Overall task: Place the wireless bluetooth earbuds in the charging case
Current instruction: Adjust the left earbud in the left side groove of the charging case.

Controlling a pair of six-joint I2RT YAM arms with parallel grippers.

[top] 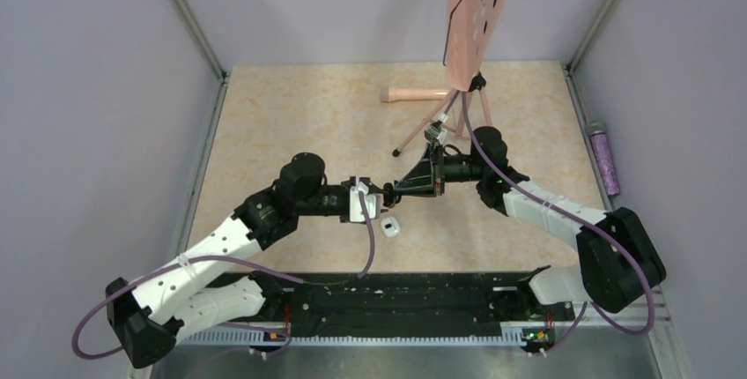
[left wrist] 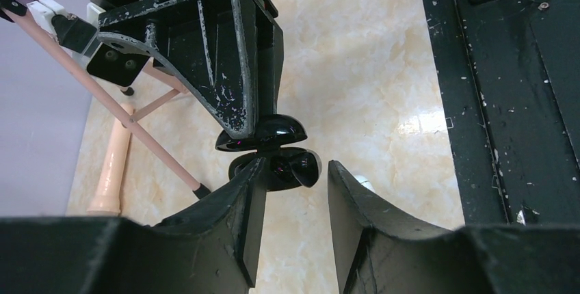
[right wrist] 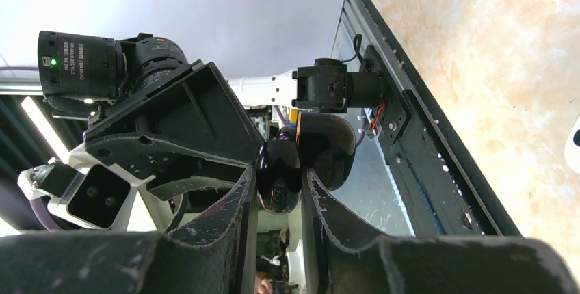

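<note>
Case (left wrist: 268,135), black and glossy, is seen half open like a shell, with its two rounded halves one above the other in the left wrist view. It is held in the air over the middle of the table (top: 291,115). The earbuds cannot be made out, and whether they lie in the dark gap of the case cannot be told.

The case is clamped between the two fingers of the right gripper (right wrist: 279,172), which is closed on it, as is shown in the right wrist view. The left gripper (left wrist: 297,167) is placed against it from the left, tip to tip with the right one. Its jaws stand apart, and bare table is seen between them. One finger (left wrist: 239,219) is at the lower half of the case; whether it touches cannot be told.

On the table, just near of the grippers, a small white object (top: 390,226) is laid. At the far side a pink board (top: 480,18) is set on a tripod (top: 477,85), and a pink rod (top: 414,94) is laid beside it. A purple tube (top: 604,160) is seen past the right edge of the table.
</note>
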